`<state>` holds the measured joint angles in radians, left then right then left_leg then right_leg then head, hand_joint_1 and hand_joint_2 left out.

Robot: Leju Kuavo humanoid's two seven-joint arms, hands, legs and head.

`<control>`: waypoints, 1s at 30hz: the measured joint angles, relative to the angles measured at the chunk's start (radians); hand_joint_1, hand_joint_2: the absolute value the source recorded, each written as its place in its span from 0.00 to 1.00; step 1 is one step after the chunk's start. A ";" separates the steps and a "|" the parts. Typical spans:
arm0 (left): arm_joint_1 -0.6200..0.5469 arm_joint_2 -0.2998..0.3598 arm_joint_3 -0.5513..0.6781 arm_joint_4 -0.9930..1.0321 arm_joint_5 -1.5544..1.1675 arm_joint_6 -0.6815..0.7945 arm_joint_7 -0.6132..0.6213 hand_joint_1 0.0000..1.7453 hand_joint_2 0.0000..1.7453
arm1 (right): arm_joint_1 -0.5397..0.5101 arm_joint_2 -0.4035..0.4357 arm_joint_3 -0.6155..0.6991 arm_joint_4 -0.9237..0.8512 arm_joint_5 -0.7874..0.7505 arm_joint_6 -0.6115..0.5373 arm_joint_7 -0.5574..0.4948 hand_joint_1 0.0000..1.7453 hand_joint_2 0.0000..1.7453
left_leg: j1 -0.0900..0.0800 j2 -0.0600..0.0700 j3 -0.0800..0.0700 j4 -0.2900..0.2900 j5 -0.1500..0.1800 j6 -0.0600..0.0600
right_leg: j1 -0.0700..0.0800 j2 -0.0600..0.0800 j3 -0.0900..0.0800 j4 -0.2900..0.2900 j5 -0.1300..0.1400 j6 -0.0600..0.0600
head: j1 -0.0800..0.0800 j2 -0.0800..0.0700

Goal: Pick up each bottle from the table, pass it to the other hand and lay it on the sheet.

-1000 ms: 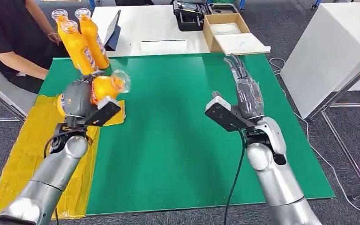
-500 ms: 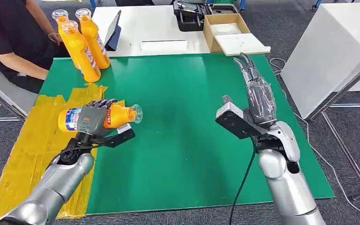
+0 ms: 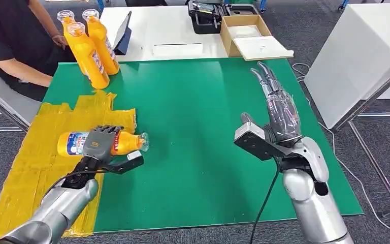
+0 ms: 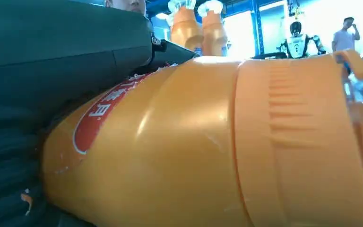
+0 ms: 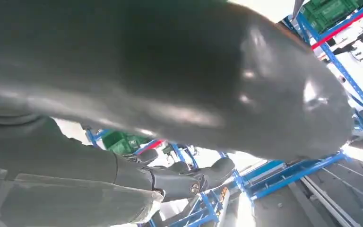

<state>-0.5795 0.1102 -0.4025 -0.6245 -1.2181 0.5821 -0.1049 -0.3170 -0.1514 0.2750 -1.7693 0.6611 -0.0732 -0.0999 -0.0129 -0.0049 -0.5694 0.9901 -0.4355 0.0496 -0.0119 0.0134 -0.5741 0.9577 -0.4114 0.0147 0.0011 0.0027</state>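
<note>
My left hand [image 3: 100,143] grips an orange bottle [image 3: 125,143] that lies on its side, its base end over the yellow sheet [image 3: 28,168] and its clear cap pointing out over the green mat [image 3: 198,152]. The left wrist view shows the same orange bottle [image 4: 217,156] close up, with my dark fingers [image 4: 52,71] wrapped over it. Three more orange bottles [image 3: 89,48] stand upright at the mat's far left corner. My right hand [image 3: 279,109] is raised over the right side of the mat, fingers straight and apart, holding nothing.
A person in black [image 3: 10,40] sits at the far left beside the standing bottles. A white table [image 3: 172,30] behind the mat carries a cardboard box [image 3: 249,33], a black case [image 3: 205,18] and a tablet [image 3: 123,34]. A white cabinet [image 3: 355,56] stands at the right.
My left hand has lowered the bottle from mid-air and turned it onto its side over the sheet's edge. My right hand has drawn a little to the right and back.
</note>
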 measured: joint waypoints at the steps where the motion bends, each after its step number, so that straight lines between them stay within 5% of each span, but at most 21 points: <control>1: -0.001 0.000 -0.001 0.005 0.000 0.000 0.000 1.00 1.00 | 0.000 0.000 0.000 0.000 0.000 0.000 0.000 0.00 0.00 | 0.000 0.000 0.000 0.000 0.000 0.000 | 0.000 0.000 0.000 0.000 0.000 0.000 | 0.000 0.000; 6: -0.002 0.000 -0.004 0.015 -0.010 0.000 0.005 1.00 1.00 | 0.002 -0.003 0.001 -0.004 0.000 0.000 0.000 0.00 0.00 | 0.000 0.000 0.000 0.000 0.000 0.000 | 0.000 0.000 0.000 0.000 0.000 0.000 | 0.000 0.000; 7: -0.003 0.000 -0.004 0.019 -0.018 0.000 0.011 0.84 1.00 | 0.004 -0.004 0.001 -0.007 0.000 0.000 0.000 0.00 0.00 | 0.000 0.000 0.000 0.000 0.000 0.000 | 0.000 0.000 0.000 0.000 0.000 0.000 | 0.000 0.000; 8: -0.005 0.000 -0.005 0.024 -0.027 0.000 0.016 0.03 1.00 | 0.006 -0.005 0.001 -0.011 0.000 0.000 -0.001 0.00 0.00 | 0.000 0.000 0.000 0.000 0.000 0.000 | 0.000 0.000 0.000 0.000 0.000 0.000 | 0.000 0.000; 9: -0.006 0.001 -0.005 0.030 -0.034 0.000 0.022 0.00 1.00 | 0.009 -0.005 0.001 -0.016 0.001 0.000 -0.001 0.00 0.00 | 0.000 0.000 0.000 0.000 0.000 0.000 | 0.000 0.000 0.000 0.000 0.000 0.000 | 0.000 0.000; 10: -0.007 0.001 -0.005 0.036 -0.039 -0.003 0.029 0.00 0.00 | 0.013 -0.008 0.001 -0.022 0.003 0.000 -0.001 0.00 0.00 | 0.000 0.000 0.000 0.000 0.000 0.000 | 0.000 0.000 0.000 0.000 0.000 0.000 | 0.000 0.000; 30: -0.032 0.002 0.024 0.094 -0.075 -0.111 -0.002 0.00 0.00 | 0.047 -0.017 -0.003 -0.052 0.022 0.028 0.000 0.00 0.00 | 0.000 -0.001 0.001 0.000 0.000 0.000 | 0.000 0.000 0.001 0.000 0.000 0.000 | 0.000 0.000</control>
<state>-0.6115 0.1118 -0.3784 -0.5303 -1.2932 0.4711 -0.1064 -0.2697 -0.1686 0.2716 -1.8212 0.6832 -0.0454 -0.0999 -0.0130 -0.0054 -0.5683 0.9900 -0.4352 0.0499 -0.0120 0.0130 -0.5729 0.9578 -0.4114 0.0147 0.0011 0.0027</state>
